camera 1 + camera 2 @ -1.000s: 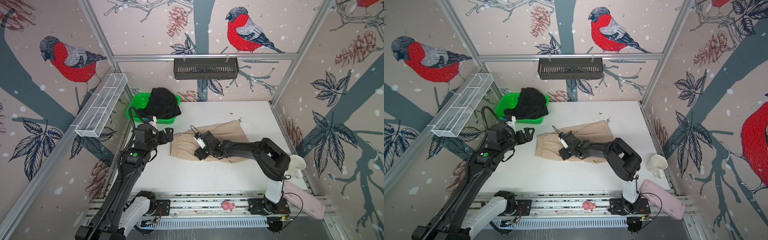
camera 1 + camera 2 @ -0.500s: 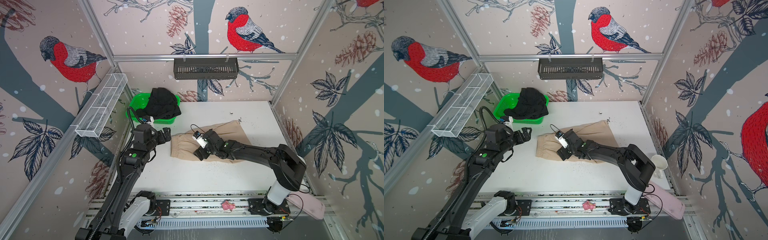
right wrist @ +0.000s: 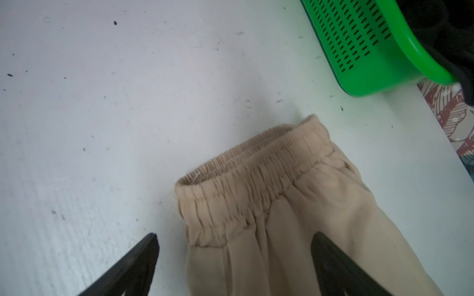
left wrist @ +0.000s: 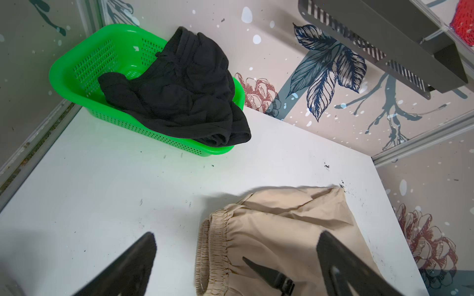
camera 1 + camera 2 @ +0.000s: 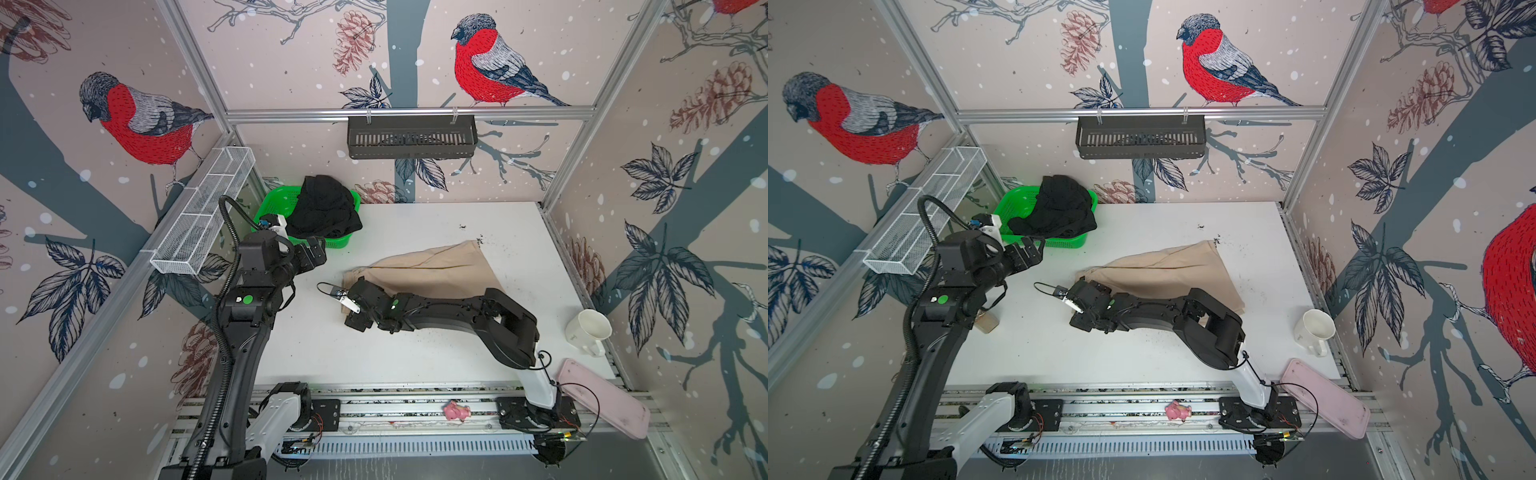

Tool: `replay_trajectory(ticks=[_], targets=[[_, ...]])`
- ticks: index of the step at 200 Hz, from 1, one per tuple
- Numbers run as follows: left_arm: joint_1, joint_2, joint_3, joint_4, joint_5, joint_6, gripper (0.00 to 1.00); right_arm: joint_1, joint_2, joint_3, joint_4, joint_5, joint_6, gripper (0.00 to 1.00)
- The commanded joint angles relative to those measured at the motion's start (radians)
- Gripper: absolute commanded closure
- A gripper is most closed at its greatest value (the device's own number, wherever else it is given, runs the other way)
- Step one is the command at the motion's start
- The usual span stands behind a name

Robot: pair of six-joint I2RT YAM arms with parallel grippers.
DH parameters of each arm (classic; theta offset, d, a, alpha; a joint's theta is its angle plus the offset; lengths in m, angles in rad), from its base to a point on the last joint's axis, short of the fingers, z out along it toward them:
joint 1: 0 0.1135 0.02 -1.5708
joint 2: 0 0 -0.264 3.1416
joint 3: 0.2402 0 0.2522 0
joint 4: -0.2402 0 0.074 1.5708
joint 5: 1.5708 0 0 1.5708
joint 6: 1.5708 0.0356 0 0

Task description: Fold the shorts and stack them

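The beige shorts (image 5: 436,266) (image 5: 1167,270) lie flat mid-table, folded lengthwise, gathered waistband (image 3: 251,174) (image 4: 215,243) pointing left. My right gripper (image 5: 355,305) (image 5: 1079,305) (image 3: 236,235) hovers open at the waistband's near corner; cloth lies below its spread jaws, ungripped. My left gripper (image 5: 313,255) (image 5: 1027,253) (image 4: 237,235) is open and empty, held above the table left of the waistband. The black shorts (image 5: 324,208) (image 5: 1059,208) (image 4: 179,89) are heaped in the green basket, spilling over its rim.
The green basket (image 5: 274,203) (image 4: 84,64) (image 3: 372,51) sits in the back left corner. A white mug (image 5: 588,332) and a pink tray (image 5: 602,399) are at the front right. A white wire shelf (image 5: 203,216) and a black wall basket (image 5: 411,137) hang from the walls.
My right gripper has opened wider and slid left along the beige shorts to the waistband end, its elbow swinging. The left gripper has drifted slightly back and left.
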Motion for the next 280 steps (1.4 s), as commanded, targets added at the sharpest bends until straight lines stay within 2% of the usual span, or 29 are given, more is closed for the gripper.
replay_trajectory(ticks=[1, 36, 74, 101, 126, 162, 180, 197, 228, 254, 280], targets=[[0.019, 0.018, 0.036, -0.059, 0.007, 0.045, 0.02, 0.010, 0.038, 0.039, -0.023, 0.042, -0.083, 0.07], [0.079, 0.044, 0.044, -0.077, 0.025, 0.075, 0.02, 0.016, 0.088, 0.081, -0.051, 0.089, -0.132, 0.07], [0.091, 0.054, 0.005, -0.061, 0.041, 0.086, 0.02, 0.006, 0.122, 0.084, -0.048, 0.182, -0.172, 0.08], [0.100, 0.067, -0.012, -0.056, 0.026, 0.093, 0.02, 0.006, 0.138, 0.061, -0.034, 0.176, -0.175, 0.17], [0.109, 0.075, -0.022, -0.053, 0.006, 0.086, 0.02, 0.005, 0.126, 0.033, -0.003, 0.150, -0.160, 0.37], [0.120, 0.091, -0.053, -0.034, 0.002, 0.070, 0.02, -0.017, 0.059, -0.068, 0.104, 0.028, -0.094, 0.86], [0.120, 0.114, -0.079, -0.014, 0.010, 0.061, 0.02, -0.031, 0.014, -0.141, 0.205, -0.022, -0.055, 0.96], [0.120, 0.132, -0.115, 0.013, 0.026, 0.049, 0.02, -0.048, -0.032, -0.216, 0.314, -0.068, -0.012, 0.97], [0.120, 0.139, -0.240, 0.102, 0.144, -0.013, 0.02, -0.071, -0.087, -0.301, 0.448, -0.150, 0.059, 0.98], [0.118, 0.157, -0.363, 0.221, 0.256, -0.091, 0.02, -0.069, -0.108, -0.354, 0.532, -0.137, 0.061, 0.99], [0.113, 0.175, -0.450, 0.317, 0.288, -0.137, 0.02, -0.057, -0.090, -0.355, 0.543, -0.112, 0.040, 0.99]])
